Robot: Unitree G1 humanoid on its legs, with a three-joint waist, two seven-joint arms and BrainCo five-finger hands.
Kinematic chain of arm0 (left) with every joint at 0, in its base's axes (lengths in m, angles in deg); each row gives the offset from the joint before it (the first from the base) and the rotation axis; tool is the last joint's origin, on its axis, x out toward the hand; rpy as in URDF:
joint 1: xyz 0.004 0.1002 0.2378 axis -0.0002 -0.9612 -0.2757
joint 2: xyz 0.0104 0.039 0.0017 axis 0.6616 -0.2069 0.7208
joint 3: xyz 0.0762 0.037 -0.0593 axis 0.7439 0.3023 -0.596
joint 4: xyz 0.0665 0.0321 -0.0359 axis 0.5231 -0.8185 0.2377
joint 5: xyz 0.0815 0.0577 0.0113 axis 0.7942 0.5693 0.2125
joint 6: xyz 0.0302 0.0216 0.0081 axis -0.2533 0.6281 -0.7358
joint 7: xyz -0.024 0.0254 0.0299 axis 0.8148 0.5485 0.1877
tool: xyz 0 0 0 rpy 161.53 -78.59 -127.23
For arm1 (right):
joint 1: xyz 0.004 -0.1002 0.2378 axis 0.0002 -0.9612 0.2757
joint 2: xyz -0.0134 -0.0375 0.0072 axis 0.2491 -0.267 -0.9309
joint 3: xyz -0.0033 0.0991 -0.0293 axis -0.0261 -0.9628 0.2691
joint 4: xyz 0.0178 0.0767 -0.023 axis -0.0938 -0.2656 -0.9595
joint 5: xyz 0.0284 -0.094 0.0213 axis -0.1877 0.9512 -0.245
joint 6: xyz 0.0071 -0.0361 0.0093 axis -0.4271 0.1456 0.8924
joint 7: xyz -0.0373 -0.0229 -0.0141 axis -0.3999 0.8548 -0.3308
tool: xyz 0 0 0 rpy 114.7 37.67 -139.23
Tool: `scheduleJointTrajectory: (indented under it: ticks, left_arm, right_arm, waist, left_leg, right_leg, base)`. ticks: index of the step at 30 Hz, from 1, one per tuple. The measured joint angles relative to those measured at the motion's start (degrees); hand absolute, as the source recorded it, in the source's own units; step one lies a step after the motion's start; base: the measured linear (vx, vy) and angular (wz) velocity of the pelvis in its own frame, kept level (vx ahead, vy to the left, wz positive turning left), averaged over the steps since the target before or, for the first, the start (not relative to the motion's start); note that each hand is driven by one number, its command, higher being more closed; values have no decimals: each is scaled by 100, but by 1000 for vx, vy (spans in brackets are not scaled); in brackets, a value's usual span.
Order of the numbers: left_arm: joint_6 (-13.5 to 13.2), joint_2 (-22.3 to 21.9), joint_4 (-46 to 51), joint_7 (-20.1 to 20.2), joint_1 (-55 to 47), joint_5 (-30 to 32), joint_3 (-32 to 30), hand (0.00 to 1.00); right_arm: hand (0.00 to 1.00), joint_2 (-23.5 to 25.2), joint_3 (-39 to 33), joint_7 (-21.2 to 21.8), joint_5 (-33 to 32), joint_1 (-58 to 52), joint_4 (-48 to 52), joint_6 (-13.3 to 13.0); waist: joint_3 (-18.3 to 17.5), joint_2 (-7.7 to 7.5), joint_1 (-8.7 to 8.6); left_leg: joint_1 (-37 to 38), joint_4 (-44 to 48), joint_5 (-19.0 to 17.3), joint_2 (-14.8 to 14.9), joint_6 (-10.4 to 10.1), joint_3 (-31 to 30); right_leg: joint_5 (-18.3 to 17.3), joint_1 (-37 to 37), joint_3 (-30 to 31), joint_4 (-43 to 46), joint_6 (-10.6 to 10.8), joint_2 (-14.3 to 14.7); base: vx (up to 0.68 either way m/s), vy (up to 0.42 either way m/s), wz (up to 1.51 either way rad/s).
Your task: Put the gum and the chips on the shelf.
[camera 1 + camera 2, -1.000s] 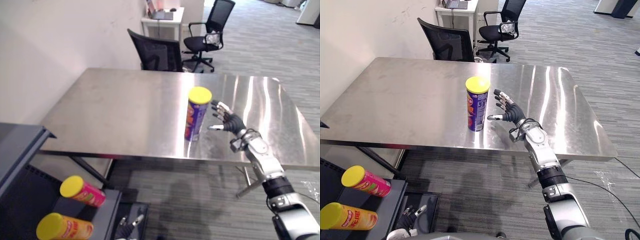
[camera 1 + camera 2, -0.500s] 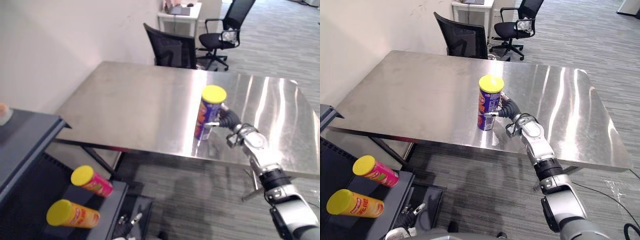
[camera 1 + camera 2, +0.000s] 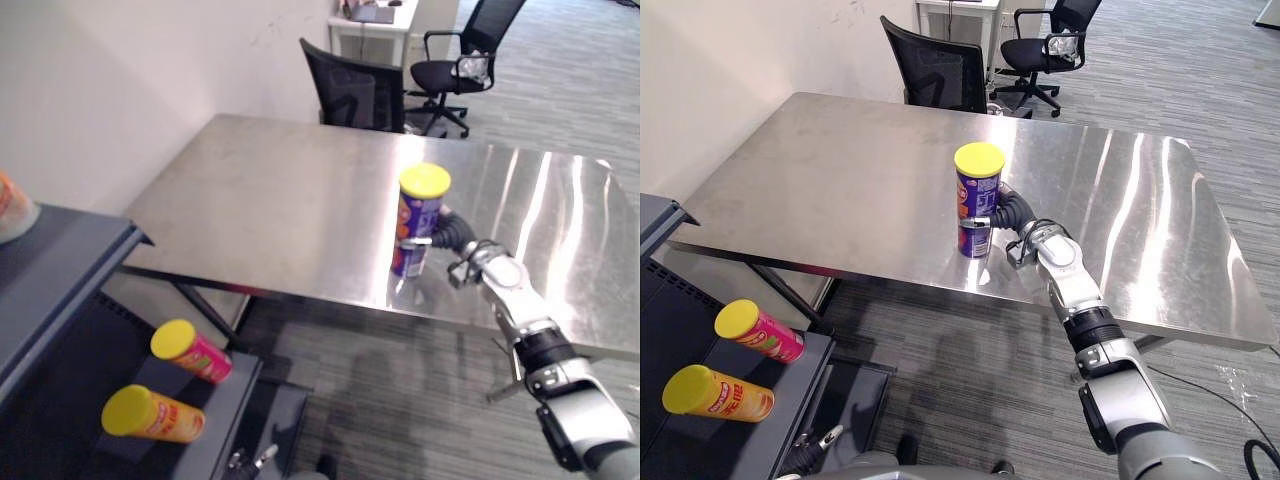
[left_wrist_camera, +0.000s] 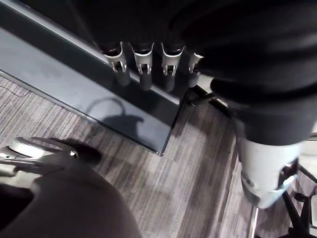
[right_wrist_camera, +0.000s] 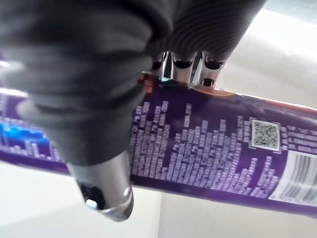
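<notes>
Hidden: In the head views the right robot hand (image 3: pixel 452 232) reaches behind the chips can (image 3: pixel 415 212), so its fingers are out of sight there. One thumb crosses the can's front.
Cut off: A pale orange object (image 3: pixel 8 208) on the top level of the shelf unit (image 3: pixel 70 262) is sliced by the left edge of the frame. What it is cannot be told.
Hard to make out: The left robot hand (image 4: pixel 142 63) is a small shape at the bottom edge of the head views, low beside the shelf unit.
Chips can: A tall purple tube with a yellow lid. Its side carries dense white print, a square code and a barcode, seen close in the right wrist view.
Where it stands: Upright on the steel tabletop (image 3: pixel 270 200), right of centre in the frame and near the front edge.
Right robot hand: Wrapped round the can's middle, with the fingers (image 5: pixel 183 67) over the far side and the thumb (image 5: pixel 104 191) on the near side.
Left robot hand: Fingers hang loosely extended over the dark shelf edge, holding nothing.
Lower shelf: At lower left of the frame, a pink can (image 3: pixel 192 352) and an orange can (image 3: pixel 152 415) stand upright. Both have yellow lids.
Background: A black office chair (image 3: pixel 355 92) stands at the tabletop's far edge.
</notes>
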Motion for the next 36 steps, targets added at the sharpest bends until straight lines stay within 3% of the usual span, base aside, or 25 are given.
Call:
scheduleJointTrajectory:
  ticks: [10,19,23,27,36]
  left_arm:
    - [3,26,8,-16,-15,0,54,0]
    - [-45,5,-6,-124,-25,-2,22,0]
    - [-91,6,-127,-147,-46,-3,-31,0]
    - [-92,12,-138,-210,-88,-1,-66,0]
    - [-125,18,-300,-247,-100,-3,-71,0]
  right_arm:
    - [100,-6,6,-286,-7,-11,189,4]
    - [100,-201,-739,-631,-128,-812,2789,33]
    - [100,-260,-1199,-640,-440,-1410,3627,130]
    - [100,-371,-1484,-593,-728,-1915,3928,268]
    - [100,-378,-2116,-592,-962,-2615,4080,335]
  waist:
    - [2,2,-63]
    - [1,4,-120]
    - [-4,-6,-271]
    - [-45,-29,-407]
    - [-253,-71,-523]
  left_leg:
    - [13,-1,-5,22,-5,149]
    - [35,5,-54,123,-26,433]
    - [110,6,-100,134,-10,578]
    - [120,-15,-117,152,-12,646]
    - [146,-91,-111,189,-14,769]
  right_leg:
    - [1,-64,159,6,0,1]
    - [1,-223,454,109,-2,17]
    - [-4,-230,607,145,-9,9]
    - [-15,-288,694,172,-24,21]
    - [-21,-386,828,226,-34,52]
  base:
    - [-1,9,-7]
    - [-7,2,-15]
    - [-11,17,-18]
    - [-15,3,-14]
    - [10,-3,-7]
